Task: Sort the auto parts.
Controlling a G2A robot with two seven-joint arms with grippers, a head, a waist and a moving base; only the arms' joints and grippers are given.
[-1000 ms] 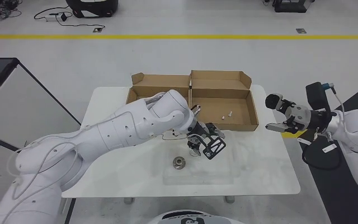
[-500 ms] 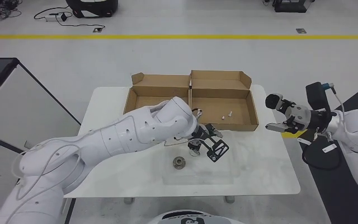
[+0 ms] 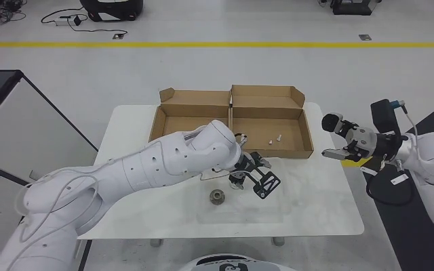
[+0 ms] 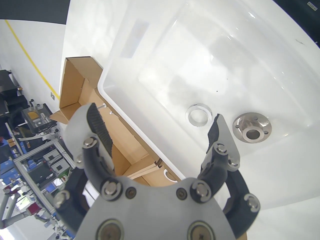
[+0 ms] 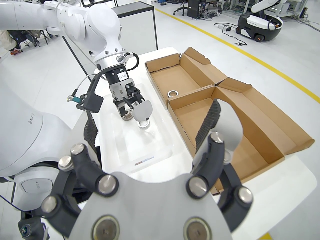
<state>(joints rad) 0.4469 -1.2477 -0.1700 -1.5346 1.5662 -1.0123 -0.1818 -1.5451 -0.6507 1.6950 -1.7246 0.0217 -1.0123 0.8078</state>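
Note:
A clear plastic tray holds a silver ring and a flanged metal hub. My left gripper hangs open just above the ring, fingers either side of it and apart from it; from the right wrist it shows over the ring. In the top view the hub lies beside the left gripper. Another ring lies in the far cardboard box. My right gripper is open and holds nothing, off the table's right edge.
Two open cardboard boxes stand side by side at the table's back; the right one holds two small white bolts. The tray lies at the front centre.
The left gripper has turned a little and sunk slightly, over the tray. The right arm has kept still.

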